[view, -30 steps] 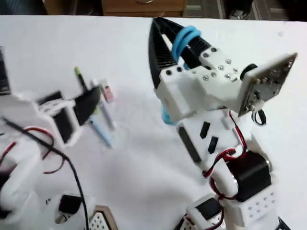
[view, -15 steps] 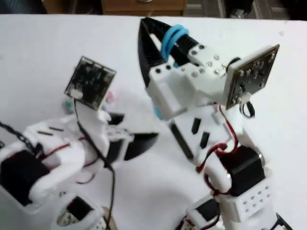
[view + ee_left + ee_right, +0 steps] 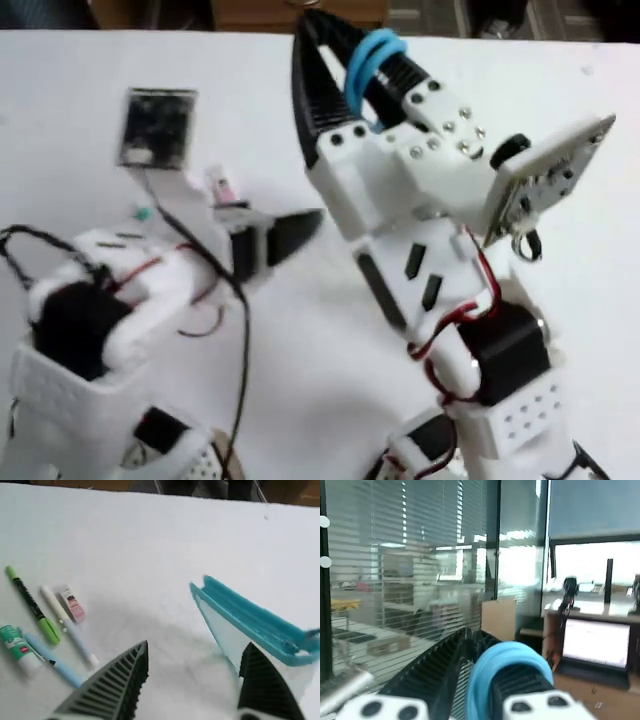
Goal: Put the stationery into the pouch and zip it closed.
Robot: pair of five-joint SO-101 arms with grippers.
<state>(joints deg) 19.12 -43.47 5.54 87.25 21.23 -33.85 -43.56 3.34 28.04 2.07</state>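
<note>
A light blue pouch (image 3: 250,617) lies open on the white table (image 3: 150,540), its zipper edge up. To one side lie a green highlighter (image 3: 32,605), a white pen (image 3: 67,625), a pale blue pen (image 3: 50,660), a glue stick (image 3: 17,647) and a small pink eraser (image 3: 71,604). My left gripper (image 3: 196,647) hovers open above the bare table between pouch and stationery, holding nothing. In the high view it (image 3: 298,230) sits mid-table, near the eraser (image 3: 221,186). My right gripper (image 3: 305,25) is raised, points away over the far table edge, shut and empty (image 3: 467,632).
A blue band (image 3: 368,62) wraps one finger of the right gripper. The right arm (image 3: 430,260) stands tall over the table's middle right and covers the pouch in the high view. The left arm's camera board (image 3: 157,125) hangs above the stationery. A room lies beyond the far edge.
The left arm has swung up and to the right, carrying its gripper from the stationery toward the table's middle. The right arm has shifted only slightly, still raised.
</note>
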